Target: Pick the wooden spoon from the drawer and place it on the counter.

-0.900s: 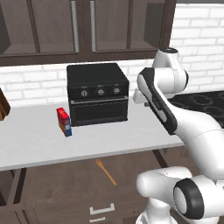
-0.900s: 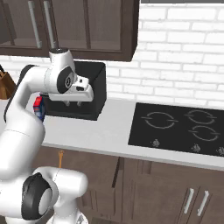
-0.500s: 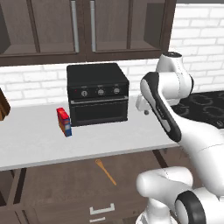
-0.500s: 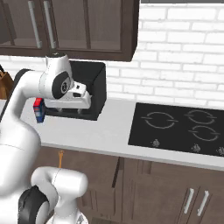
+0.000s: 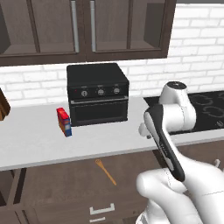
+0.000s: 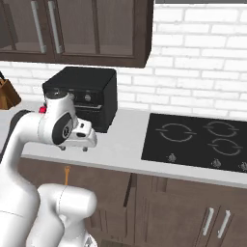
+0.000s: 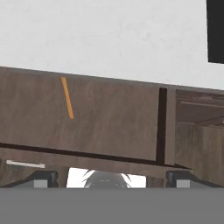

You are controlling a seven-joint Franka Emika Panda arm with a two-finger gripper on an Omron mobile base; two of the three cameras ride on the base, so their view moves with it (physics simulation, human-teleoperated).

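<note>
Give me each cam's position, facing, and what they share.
Left base view: behind-left of arm, faces oven, counter, open drawer; arm lower right.
Right base view: behind-right, faces counter, stovetop; arm lower left.
Hand view: on the hand, looks down into the drawer; fingertips at bottom.
Shared: spoon in all three.

A white brick wall (image 5: 197, 70) runs behind the worktop. Dark brown wall cabinets (image 5: 87, 28) with glass doors and silver bar handles hang above. A black toaster oven (image 5: 98, 93) stands at the worktop's back edge — three knobs on its front. A black stovetop (image 6: 198, 140) lies toward the right end; dark base cabinets (image 6: 193, 212) sit beneath.
</note>
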